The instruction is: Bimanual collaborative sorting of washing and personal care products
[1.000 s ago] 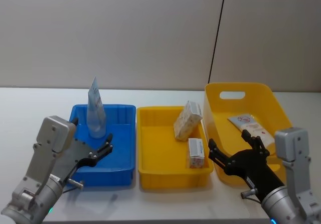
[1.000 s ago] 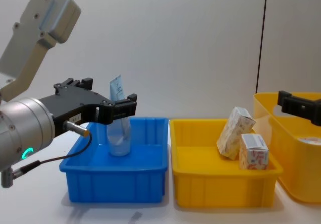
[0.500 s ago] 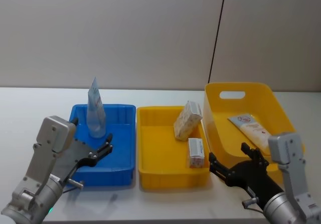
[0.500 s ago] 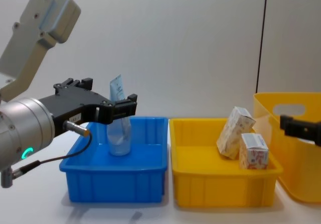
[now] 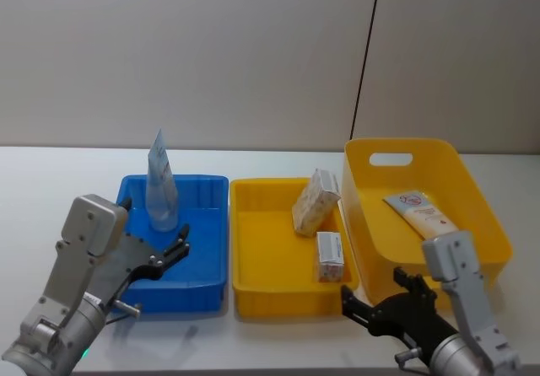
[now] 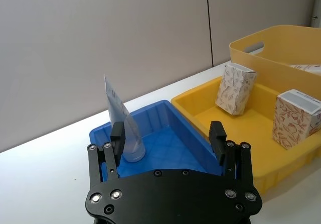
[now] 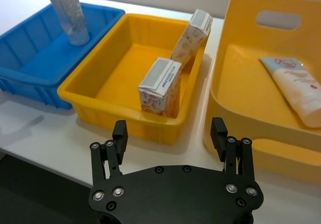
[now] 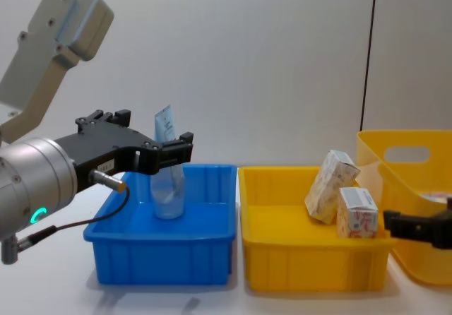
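- Counter (image 5: 51,182): pale and smooth, and carries three bins in a row. A knocked bin would probably slide on it rather than stay put.
- Left tool (image 6: 167,133): jaws spread wide and holding nothing. It hangs over the near part of the blue bin (image 5: 177,298) and faces the tube.
- Pale blue tube (image 5: 160,192): stands upright on its cap at the far left of the blue bin.
  - Hazard: it is tall on a narrow foot. If one finger touches before the other, it would likely tip over or skid away from the grasp.
- Middle yellow bin (image 5: 270,249): holds both cartons, at its right side.
- Tilted carton (image 5: 315,201): leans toward the bin's right wall, and its footing looks poor.
- Small carton (image 5: 330,256): stands upright just in front of the tilted one.
  - Hazard: a jolt to the bin could drop the leaning carton onto it.
- Right tool (image 7: 169,128): jaws spread and empty. It sits low over the counter, just short of the yellow bins' front walls.
  - Hazard: moving forward at this height would hit a rim and push the bin.
- Large handled bin (image 5: 481,216): holds the white tube (image 5: 420,212) with the red logo, which lies flat inside.
  - Hazard: the tube looks soft and lies low, so a pinch may slip off or squash it.
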Controlling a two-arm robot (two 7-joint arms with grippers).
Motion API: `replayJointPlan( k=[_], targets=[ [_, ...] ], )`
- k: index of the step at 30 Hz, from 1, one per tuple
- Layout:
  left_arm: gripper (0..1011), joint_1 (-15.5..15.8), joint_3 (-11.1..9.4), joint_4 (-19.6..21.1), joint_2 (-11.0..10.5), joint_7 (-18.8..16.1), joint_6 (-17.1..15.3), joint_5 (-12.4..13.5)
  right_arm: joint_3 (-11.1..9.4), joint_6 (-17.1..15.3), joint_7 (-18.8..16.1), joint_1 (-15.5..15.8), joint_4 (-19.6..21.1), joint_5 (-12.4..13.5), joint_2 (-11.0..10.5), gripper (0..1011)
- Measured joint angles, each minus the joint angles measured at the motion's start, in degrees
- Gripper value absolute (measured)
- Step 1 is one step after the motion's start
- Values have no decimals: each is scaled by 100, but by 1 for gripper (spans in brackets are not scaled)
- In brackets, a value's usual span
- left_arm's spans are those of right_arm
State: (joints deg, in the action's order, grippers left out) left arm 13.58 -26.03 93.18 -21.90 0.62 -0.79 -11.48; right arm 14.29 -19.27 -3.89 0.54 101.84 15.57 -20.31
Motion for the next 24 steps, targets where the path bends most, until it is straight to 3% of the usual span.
replayJointPlan(
  k=[10, 24],
  targets=[
    [1002, 0, 0, 0, 0, 0, 0, 0, 134, -187, 100, -223, -266, -104, 224, 1004],
    [1002, 0, 0, 0, 0, 0, 0, 0, 267, -92, 387, -553, -755, -299, 682, 1003]
  ],
)
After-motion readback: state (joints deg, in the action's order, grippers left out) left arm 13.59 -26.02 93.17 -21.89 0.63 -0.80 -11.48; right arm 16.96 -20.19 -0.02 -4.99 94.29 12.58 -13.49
